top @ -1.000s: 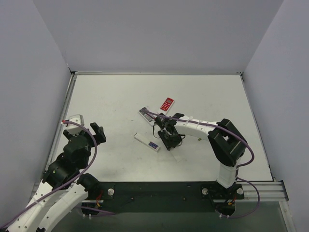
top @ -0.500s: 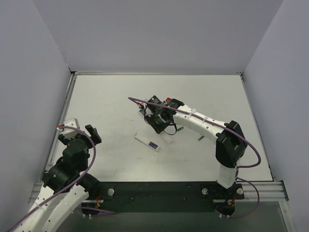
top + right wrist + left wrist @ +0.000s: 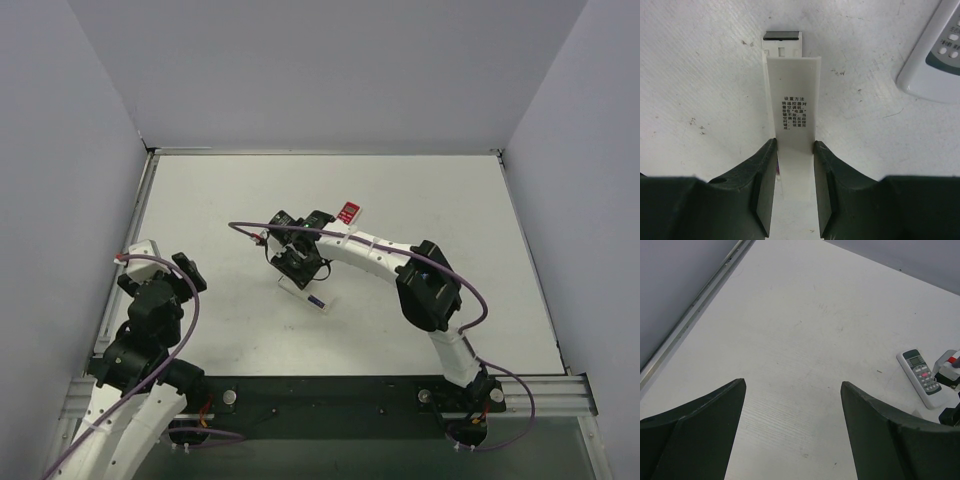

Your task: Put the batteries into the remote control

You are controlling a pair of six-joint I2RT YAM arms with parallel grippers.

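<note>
My right tool is clenched on a white plastic cover plate printed with small black characters, and my two dark fingers press its long edges from either side. The plate sits over a slim white remote control, whose dark-windowed end shows just past the plate's far edge. That remote lies flat near the middle of the tabletop, a little toward the near edge. Blue batteries show in its open back, at the end away from my tool. Just beside it, toward the far edge, lies a second white remote with a grey screen and rows of buttons. A small red flat remote rests farther toward the far edge, apart from both. My left tool is released, its fingers spread wide over bare tabletop near the left edge, well apart from the remotes and touching nothing.
</note>
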